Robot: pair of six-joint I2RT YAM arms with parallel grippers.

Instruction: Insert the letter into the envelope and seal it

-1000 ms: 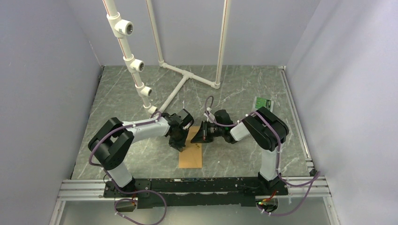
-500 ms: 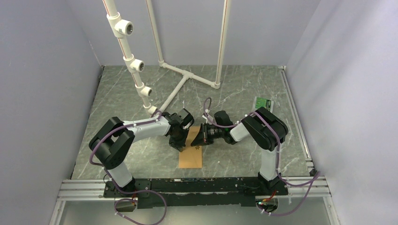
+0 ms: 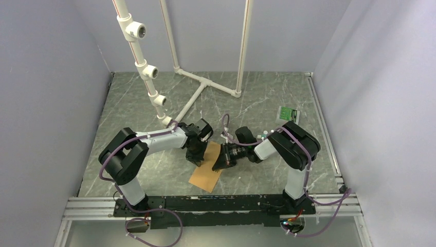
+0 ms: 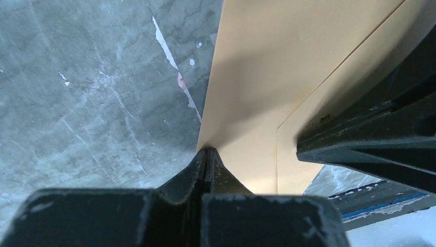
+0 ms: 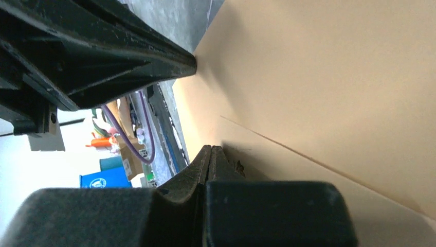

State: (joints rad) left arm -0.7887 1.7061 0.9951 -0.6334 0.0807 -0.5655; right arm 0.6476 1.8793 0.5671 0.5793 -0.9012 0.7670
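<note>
- Envelope (image 3: 205,175), brown and flat on the grey table (image 3: 154,98), lies between the two grippers, its long sides slanted across the space in front of them.
- We see the left gripper (image 3: 196,158) closed tight, its fingers (image 4: 221,172) pressed together. The tips meet the envelope's near edge, and the paper spreads away ahead of them and to their right.
- We cannot tell whether any paper is caught between those tips.
- We see the right gripper (image 3: 219,163) closed tight too, its tips against the envelope's face, just beside the edge line of the flap (image 5: 308,159).
- Both grippers sit close together, facing each other across the envelope's middle.
</note>
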